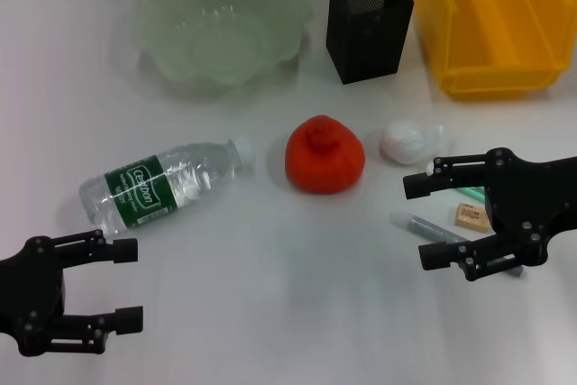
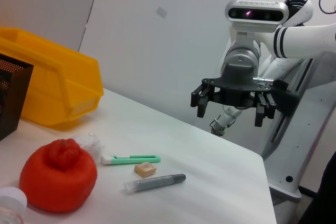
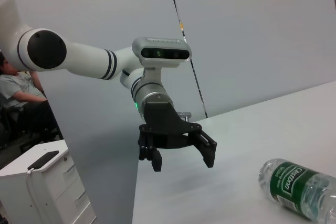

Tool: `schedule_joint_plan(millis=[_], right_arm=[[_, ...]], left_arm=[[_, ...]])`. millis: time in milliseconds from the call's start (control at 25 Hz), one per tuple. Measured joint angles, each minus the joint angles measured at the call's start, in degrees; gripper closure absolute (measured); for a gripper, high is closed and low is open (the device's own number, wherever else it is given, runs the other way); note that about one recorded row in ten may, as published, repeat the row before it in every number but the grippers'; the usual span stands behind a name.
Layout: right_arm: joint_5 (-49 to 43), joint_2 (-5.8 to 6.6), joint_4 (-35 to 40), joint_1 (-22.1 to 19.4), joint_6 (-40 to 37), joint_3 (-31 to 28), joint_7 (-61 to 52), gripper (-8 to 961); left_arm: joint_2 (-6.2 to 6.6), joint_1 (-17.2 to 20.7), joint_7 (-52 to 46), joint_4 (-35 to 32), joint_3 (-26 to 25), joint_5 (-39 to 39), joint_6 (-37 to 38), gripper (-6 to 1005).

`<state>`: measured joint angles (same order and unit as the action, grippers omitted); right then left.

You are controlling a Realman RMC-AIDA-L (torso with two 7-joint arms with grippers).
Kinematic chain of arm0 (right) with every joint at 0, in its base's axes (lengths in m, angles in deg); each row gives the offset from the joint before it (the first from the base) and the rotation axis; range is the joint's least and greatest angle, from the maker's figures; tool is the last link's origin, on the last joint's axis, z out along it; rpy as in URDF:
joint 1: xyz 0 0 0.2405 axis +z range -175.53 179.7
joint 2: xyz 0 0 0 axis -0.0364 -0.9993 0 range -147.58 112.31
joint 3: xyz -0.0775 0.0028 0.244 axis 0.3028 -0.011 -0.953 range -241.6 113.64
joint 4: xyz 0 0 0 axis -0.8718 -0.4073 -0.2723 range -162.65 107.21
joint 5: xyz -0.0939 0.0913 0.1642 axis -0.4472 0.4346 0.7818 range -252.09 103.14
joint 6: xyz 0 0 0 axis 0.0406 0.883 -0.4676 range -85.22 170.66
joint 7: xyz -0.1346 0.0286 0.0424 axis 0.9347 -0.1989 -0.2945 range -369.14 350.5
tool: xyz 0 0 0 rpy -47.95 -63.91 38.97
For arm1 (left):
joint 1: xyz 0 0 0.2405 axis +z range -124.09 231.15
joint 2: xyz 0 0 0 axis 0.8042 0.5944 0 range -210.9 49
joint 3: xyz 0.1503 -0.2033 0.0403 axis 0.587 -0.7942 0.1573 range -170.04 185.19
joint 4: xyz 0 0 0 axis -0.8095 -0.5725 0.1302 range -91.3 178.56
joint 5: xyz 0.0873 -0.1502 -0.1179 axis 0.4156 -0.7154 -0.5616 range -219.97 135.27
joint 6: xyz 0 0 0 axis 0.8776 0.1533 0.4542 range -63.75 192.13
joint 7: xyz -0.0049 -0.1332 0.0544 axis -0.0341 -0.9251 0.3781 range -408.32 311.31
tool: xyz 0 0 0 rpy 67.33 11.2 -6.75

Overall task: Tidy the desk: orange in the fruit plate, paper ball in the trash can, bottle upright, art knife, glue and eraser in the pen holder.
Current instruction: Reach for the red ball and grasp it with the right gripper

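On the white desk [image 1: 270, 313] the bottle [image 1: 162, 185] lies on its side at the left, cap toward the orange [image 1: 325, 155] in the middle. The paper ball [image 1: 406, 142] rests right of the orange. My right gripper [image 1: 415, 221] hovers open above the glue [image 1: 428, 227], the eraser [image 1: 471, 215] and the partly hidden art knife [image 1: 471, 194]. The left wrist view shows the art knife [image 2: 131, 159], eraser [image 2: 145, 169] and glue [image 2: 155, 182] side by side. Near the front left edge, my left gripper [image 1: 135, 284] is open and empty, below the bottle.
Along the back stand the fruit plate [image 1: 216, 24] on the left, the pen holder [image 1: 368, 20] in the middle and the trash can [image 1: 491, 20] on the right. None of the three shows anything inside it.
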<state>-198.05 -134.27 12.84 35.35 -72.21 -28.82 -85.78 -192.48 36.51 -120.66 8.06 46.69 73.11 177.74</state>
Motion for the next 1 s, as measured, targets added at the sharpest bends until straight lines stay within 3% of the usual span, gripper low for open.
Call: schedule_joint_plan(millis=[680,760,800,880,1000], right_arm=[[0.4,-0.15,0.7,0.6,1.6,-0.2,-1.2,129],[0.4,-0.86,3.5,0.9,2.2,-0.1,-3.7,129],[0.2,-2.14,9.4,1.3,3.1,1.1,-8.0,129],[0.1,-2.61,13.0,1.5,3.9,2.9,-10.7,129],[0.0,-2.71,20.4,3.6,8.1,11.9,-21.5,129]], left_arm=[[-0.07,-0.3,0.5,0.0,0.0,0.1,-0.2,137],[-0.12,-0.3,0.9,0.0,-0.4,0.1,-0.3,137],[-0.12,-0.3,0.9,0.0,-0.4,0.1,-0.3,137],[-0.16,-0.3,1.3,0.0,-0.5,0.0,-0.3,137],[-0.4,-0.2,2.9,0.4,-0.7,-0.1,-0.7,137]])
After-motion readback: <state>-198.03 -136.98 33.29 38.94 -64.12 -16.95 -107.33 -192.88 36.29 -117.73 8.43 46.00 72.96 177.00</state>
